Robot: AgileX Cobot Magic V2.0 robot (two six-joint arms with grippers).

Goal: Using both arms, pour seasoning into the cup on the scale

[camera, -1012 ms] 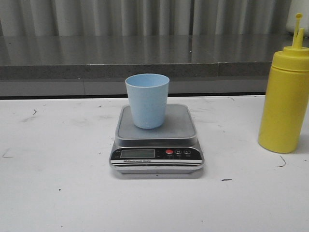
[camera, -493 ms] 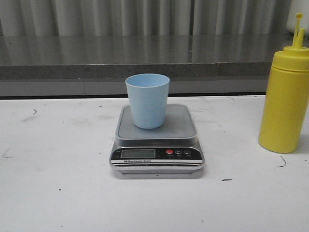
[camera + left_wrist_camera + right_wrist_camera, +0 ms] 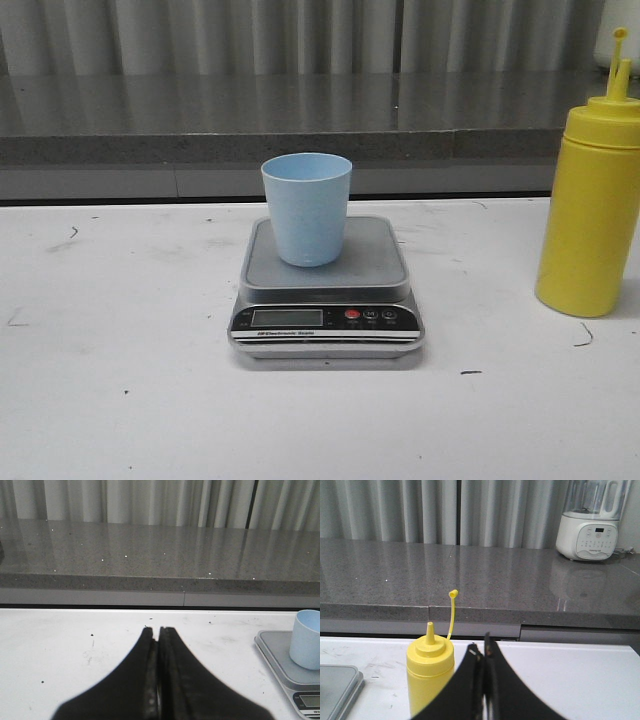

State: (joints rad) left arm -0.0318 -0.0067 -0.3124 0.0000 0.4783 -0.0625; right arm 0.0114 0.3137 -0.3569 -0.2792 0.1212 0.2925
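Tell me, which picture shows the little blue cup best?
The front view: the cup stands whole and upright on the scale, in the middle of the picture. The left wrist view catches only part of it at the picture's edge. The right wrist view shows none of it, only a corner of the scale.

cup (image 3: 306,208) on scale (image 3: 326,285) mid-table, seasoning (image 3: 590,205) well apart to its right

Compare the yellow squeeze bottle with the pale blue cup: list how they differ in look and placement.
The squeeze bottle is yellow; the cup is pale blue. The bottle is clearly taller than the cup. The bottle ends in a narrow pointed nozzle with its little cap hanging off on a strap; the cup is open at the top. The bottle stands on the white table to the right; the cup stands on the scale. Both are upright, and no gripper touches either.
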